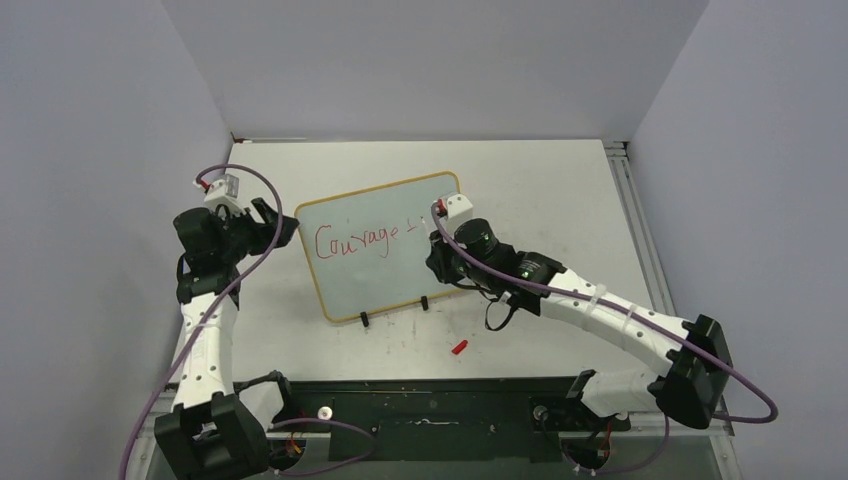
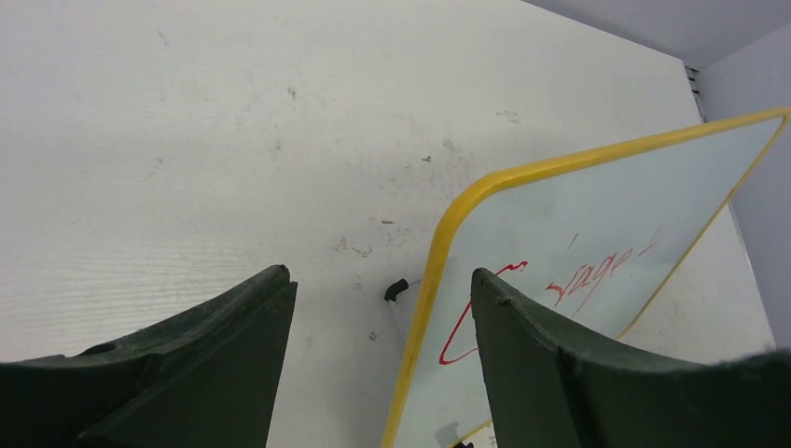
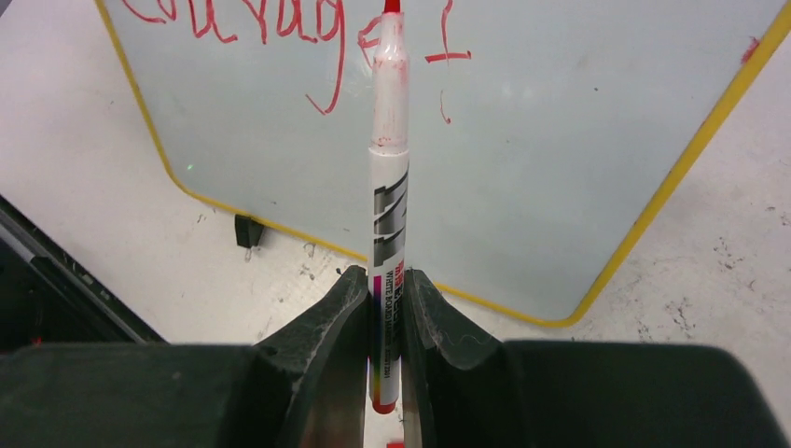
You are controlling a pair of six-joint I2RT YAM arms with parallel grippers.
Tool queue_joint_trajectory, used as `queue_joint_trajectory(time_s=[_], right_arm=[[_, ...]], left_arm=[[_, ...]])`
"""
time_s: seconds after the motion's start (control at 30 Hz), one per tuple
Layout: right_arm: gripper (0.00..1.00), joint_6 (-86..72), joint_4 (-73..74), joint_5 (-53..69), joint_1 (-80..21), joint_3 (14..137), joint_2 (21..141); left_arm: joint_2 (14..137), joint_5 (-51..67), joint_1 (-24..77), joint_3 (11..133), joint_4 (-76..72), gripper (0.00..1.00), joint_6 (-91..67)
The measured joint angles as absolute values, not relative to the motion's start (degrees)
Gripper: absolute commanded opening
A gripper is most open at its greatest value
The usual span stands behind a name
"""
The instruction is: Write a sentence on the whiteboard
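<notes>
The whiteboard (image 1: 400,280) stands tilted on the table, with a yellow frame and a pale face. The sentence (image 1: 355,241) on it reads "Courage" in red, followed by a "t". My right gripper (image 1: 438,250) is shut on a white marker (image 3: 390,187), whose red tip points at the board (image 3: 522,168) just right of the writing (image 3: 242,23). My left gripper (image 1: 280,222) is at the board's left edge. In the left wrist view it (image 2: 382,289) stands open, the yellow edge of the board (image 2: 597,215) running between its fingers without touching them.
Two black clip feet (image 1: 364,320) (image 1: 424,302) prop the board's near edge. A small red cap (image 1: 459,347) lies on the table in front of the board. Grey walls close in on the left, right and back. The tabletop (image 2: 233,140) is scuffed white.
</notes>
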State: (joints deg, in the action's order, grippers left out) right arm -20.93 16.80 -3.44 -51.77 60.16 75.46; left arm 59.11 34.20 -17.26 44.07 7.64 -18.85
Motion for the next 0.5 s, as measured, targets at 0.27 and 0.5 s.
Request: queue_joint_trajectory(time_s=[0.27,0.5], right_arm=[[0.05,-18.35,23.55,8.05,-51.72,60.16,70.19],[0.05,-18.04,32.25,23.11,-51.18,60.40,70.02]], left_arm=[[52.69,18.85,-7.53,50.96,18.17,0.68,-12.03],[44.73,11.68,12.60,57.43,24.14,0.66,-3.77]])
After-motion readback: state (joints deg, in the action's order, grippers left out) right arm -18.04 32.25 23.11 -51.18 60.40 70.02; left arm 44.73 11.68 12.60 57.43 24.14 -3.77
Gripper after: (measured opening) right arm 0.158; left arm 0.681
